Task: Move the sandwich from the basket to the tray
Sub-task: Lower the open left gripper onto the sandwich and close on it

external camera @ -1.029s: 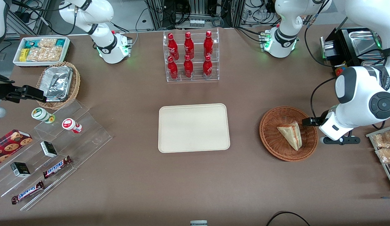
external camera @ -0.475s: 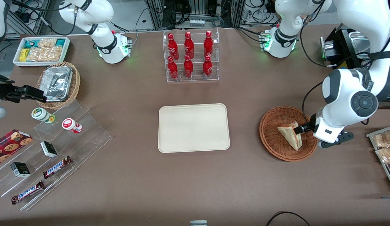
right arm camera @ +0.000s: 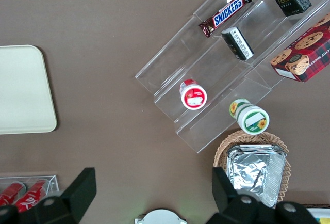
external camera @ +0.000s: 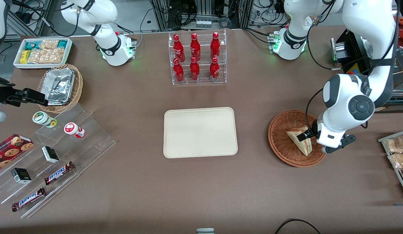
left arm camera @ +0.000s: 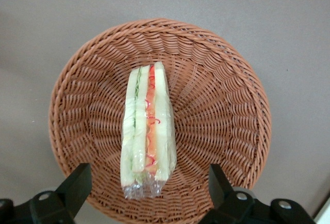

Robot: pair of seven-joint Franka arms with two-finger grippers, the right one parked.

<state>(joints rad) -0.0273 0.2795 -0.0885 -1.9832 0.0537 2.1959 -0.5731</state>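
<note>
The sandwich, a clear-wrapped white-bread wedge, lies in the round reddish-brown basket toward the working arm's end of the table. My left gripper hangs over the sandwich's wide end, pointing down into the basket. In the left wrist view the sandwich shows its red, yellow and green filling on the woven basket floor. The gripper is open, with one black finger on each side of the sandwich's wrapped end and not touching it. The cream tray sits bare at the table's middle.
An acrylic rack of red bottles stands farther from the front camera than the tray. A wire rack of snack bags lies beside the basket at the table's edge. A stepped acrylic shelf and a foil-tray basket lie toward the parked arm's end.
The left arm has swung in from beside the basket. Its gripper now hangs over the sandwich. The sandwich and basket have not moved.
</note>
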